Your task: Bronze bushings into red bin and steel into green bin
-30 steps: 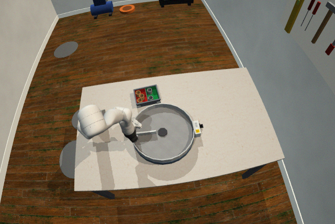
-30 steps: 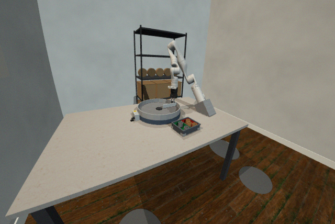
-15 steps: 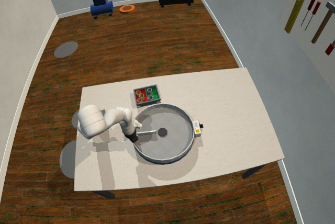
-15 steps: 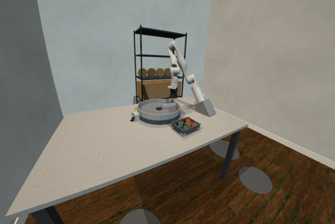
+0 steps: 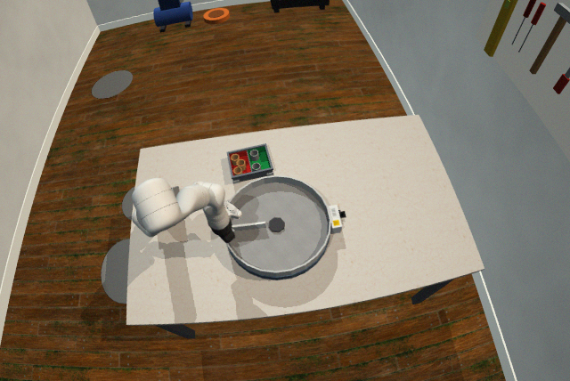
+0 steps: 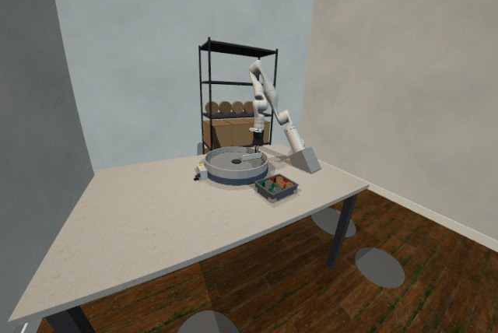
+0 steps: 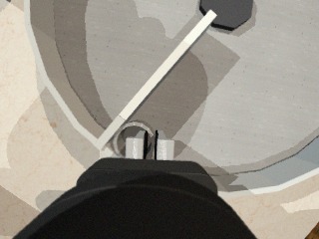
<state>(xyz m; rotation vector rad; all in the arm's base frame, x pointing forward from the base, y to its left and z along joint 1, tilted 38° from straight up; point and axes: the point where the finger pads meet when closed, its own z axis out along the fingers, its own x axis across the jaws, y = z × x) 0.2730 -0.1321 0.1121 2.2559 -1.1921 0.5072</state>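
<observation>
A grey steel bushing stands in the turntable, beside the outer end of the white bar and near the rim. My gripper is shut on the right side of this bushing's wall, one finger inside the ring and one outside. The fingers stand close together and hide part of it. In the top view the arm hides this spot. The red bin holds several bronze bushings. The green bin holds two steel bushings, which also stand on the right half of the tray in that view.
The white bar runs from near the dark hub out to the rim. A white control box sits at the turntable's far side from the arm. The bins share a grey tray close to the turntable.
</observation>
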